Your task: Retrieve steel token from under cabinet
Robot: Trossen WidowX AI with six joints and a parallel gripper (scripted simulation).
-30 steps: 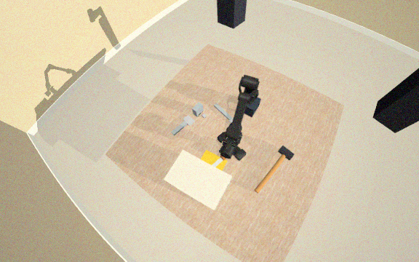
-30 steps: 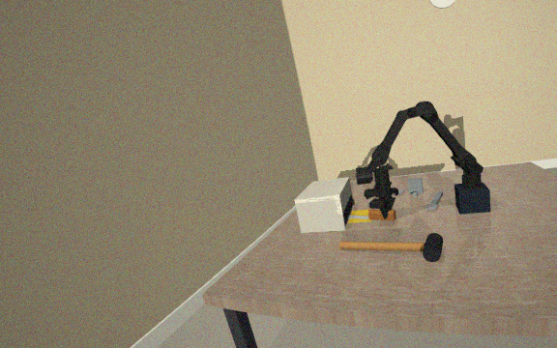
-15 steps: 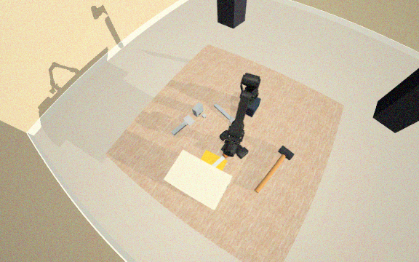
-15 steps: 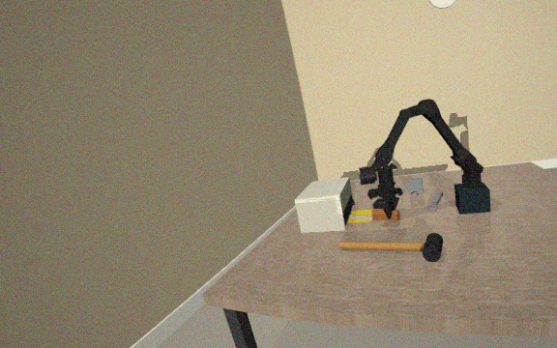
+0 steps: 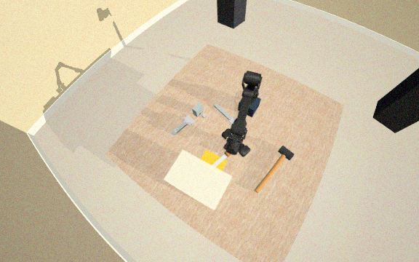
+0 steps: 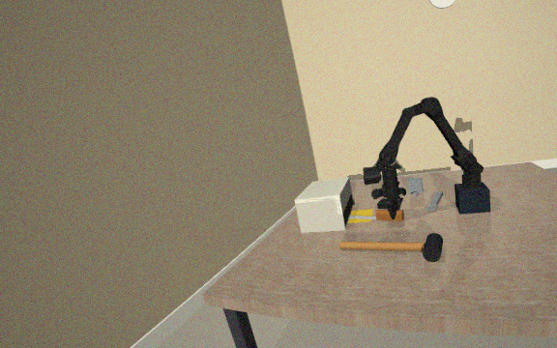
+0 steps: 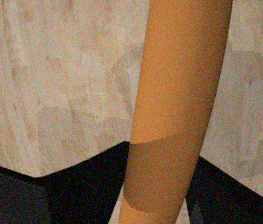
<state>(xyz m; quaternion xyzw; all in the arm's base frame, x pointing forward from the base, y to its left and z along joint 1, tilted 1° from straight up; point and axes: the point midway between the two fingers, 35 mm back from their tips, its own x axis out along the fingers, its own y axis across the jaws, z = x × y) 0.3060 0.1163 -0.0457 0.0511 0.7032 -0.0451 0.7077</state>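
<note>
My gripper points down, shut on the orange handle of a tool with a thin, pale flat blade. The tool is low, at or just above the table. Its blade crosses the yellow marked area toward the white cabinet. The blade's far end reaches the cabinet's front edge in view; whether it goes underneath cannot be told. The steel token cannot be made out in any view. The vent slots are not visible.
A black-headed mallet with a wooden handle lies to one side of the arm. On the other side are a grey block, a grey flat-ended tool and a grey bar near the arm's base.
</note>
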